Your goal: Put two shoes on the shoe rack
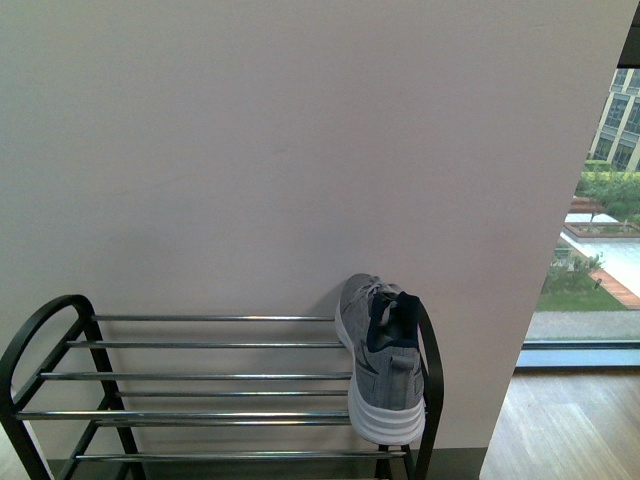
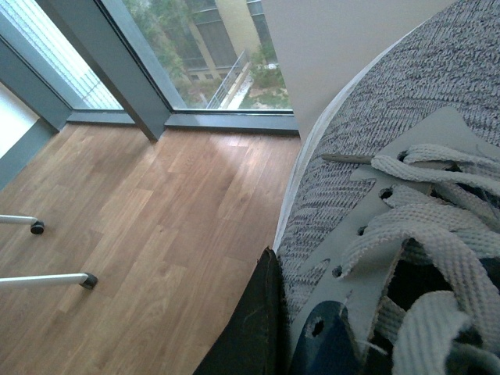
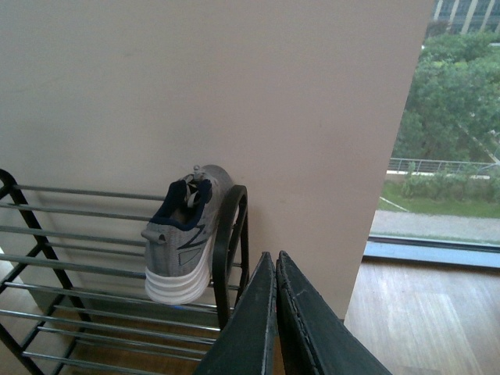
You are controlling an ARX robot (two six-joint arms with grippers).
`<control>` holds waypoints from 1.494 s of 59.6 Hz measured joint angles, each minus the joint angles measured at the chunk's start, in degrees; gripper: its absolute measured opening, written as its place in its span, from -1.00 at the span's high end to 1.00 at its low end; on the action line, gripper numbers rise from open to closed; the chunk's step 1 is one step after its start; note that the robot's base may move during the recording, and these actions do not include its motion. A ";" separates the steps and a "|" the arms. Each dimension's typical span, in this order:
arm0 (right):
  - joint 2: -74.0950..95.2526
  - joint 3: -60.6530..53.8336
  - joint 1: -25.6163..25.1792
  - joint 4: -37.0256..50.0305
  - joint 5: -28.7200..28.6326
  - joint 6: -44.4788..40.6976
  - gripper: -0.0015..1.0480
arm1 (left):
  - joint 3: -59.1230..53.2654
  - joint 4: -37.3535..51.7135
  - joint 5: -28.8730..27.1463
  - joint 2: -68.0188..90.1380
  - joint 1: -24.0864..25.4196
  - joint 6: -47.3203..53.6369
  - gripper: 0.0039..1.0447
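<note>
One grey sneaker [image 1: 385, 365] with a white sole lies on the top shelf of the shoe rack [image 1: 200, 345], at its right end against the arched side, heel toward me. It also shows in the right wrist view as the sneaker [image 3: 183, 238] on the rack [image 3: 78, 226]. My right gripper [image 3: 276, 258] is shut and empty, hovering in front of and to the right of the rack. A second grey sneaker [image 2: 406, 101] fills the left wrist view, laces up, above the wooden floor. My left gripper [image 2: 269, 269] is shut on its side. Neither arm appears in the front view.
A pale wall [image 1: 300, 150] stands right behind the rack. To the right are wooden floor [image 1: 570, 430] and a floor-to-ceiling window [image 1: 600, 200]. Two white metal legs with black feet [image 2: 47, 279] rest on the floor [image 2: 156, 234] under the left arm.
</note>
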 joint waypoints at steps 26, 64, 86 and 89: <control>-12.57 -0.04 0.00 -11.85 0.00 0.00 0.97 | 0.00 0.00 0.00 0.00 0.00 0.00 0.98; -23.69 -0.04 0.00 -22.86 0.00 0.00 0.97 | 0.00 0.00 0.00 0.00 0.00 0.00 0.98; -34.03 -0.04 0.00 -33.48 -0.13 -0.02 0.97 | 0.00 0.00 0.02 0.00 0.00 0.00 0.98; -34.05 -0.04 0.00 -33.48 -0.13 -0.02 0.97 | 0.00 0.00 -0.02 0.00 0.02 0.00 0.98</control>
